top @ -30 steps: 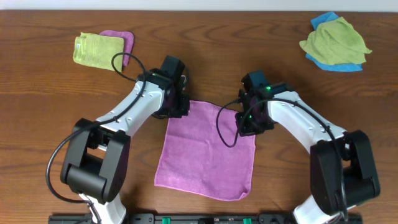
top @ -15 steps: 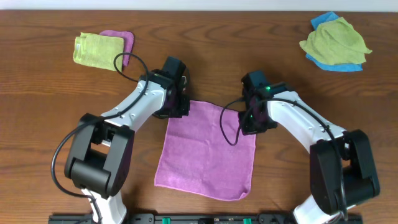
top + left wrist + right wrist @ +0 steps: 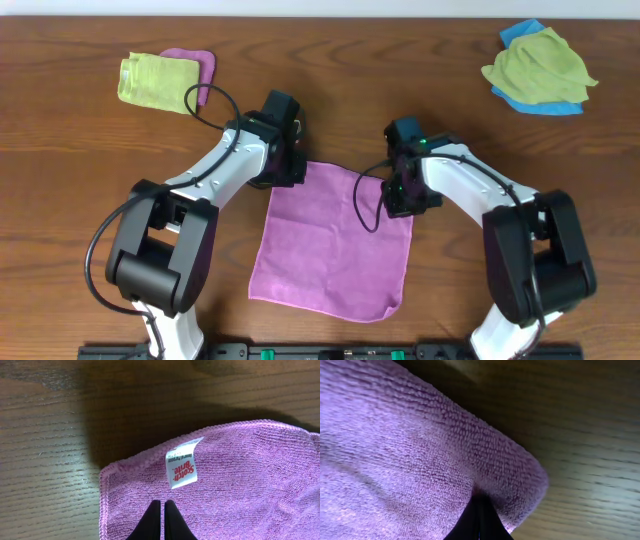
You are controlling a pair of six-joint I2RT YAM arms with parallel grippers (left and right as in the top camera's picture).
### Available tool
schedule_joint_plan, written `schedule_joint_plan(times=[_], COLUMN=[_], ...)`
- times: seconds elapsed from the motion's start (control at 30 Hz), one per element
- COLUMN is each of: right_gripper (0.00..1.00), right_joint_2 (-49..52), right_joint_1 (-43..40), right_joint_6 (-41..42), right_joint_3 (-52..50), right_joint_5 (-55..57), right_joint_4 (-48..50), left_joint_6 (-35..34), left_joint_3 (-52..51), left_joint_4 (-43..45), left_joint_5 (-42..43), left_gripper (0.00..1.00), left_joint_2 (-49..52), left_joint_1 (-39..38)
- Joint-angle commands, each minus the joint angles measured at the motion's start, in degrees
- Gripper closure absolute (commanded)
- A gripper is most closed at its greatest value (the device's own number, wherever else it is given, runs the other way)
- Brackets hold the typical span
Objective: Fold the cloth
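A purple cloth (image 3: pixel 335 240) lies spread flat on the wooden table. My left gripper (image 3: pixel 290 172) is at its far left corner. In the left wrist view its fingers (image 3: pixel 160 505) are pressed together on the cloth (image 3: pixel 240 475), just below a white label (image 3: pixel 181 462). My right gripper (image 3: pixel 397 200) is at the far right corner. In the right wrist view it is shut (image 3: pixel 481 502), and the cloth (image 3: pixel 395 450) bunches up around the tips.
A folded yellow-green cloth (image 3: pixel 155 80) lies on a pink one (image 3: pixel 197 62) at the far left. A crumpled green cloth (image 3: pixel 540 65) lies on a blue one (image 3: pixel 520 35) at the far right. Bare wood surrounds the purple cloth.
Both grippers stay at the cloth's far corners. The right wrist has shifted slightly to the left. The cloth has not moved.
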Motion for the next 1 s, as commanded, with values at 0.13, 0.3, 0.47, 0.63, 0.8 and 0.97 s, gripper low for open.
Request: schedule_joint_plan(times=[0.13,0.3,0.47,0.63,0.8,0.97], right_gripper=[0.99,0.98,0.98,0.99,0.99,0.98], right_joint_2=[1.6,1.6,1.6,1.6,1.6,1.6], right_joint_1=[0.1,0.0,0.1,0.0,0.0,0.0], right_joint_6=[1.6,1.6,1.6,1.6,1.6,1.2], right_joint_3=[-0.4,-0.4,-0.4,-0.4,-0.4,-0.4], right_joint_5=[-0.9,-0.9,-0.9,-0.9,-0.9,-0.9], right_joint_4=[1.1,2.6,2.8,3.6,4.1,4.2], left_joint_6=[0.7,-0.1,-0.1,-0.5,-0.9,-0.7], left_joint_3=[-0.3,-0.3,-0.3,-0.3,-0.3,-0.3], left_joint_4=[0.0,0.5,2.3,3.1,3.4,3.6], left_joint_5=[-1.3,-2.7,-3.2,-4.2,-4.2,-6.2], left_gripper=[0.94,0.94,0.94,0.94,0.94,0.94], left_joint_2=[1.4,1.5,1.5,2.4,3.3,3.8], left_joint_1=[-0.2,-0.2,-0.2,-0.2,-0.2,-0.2])
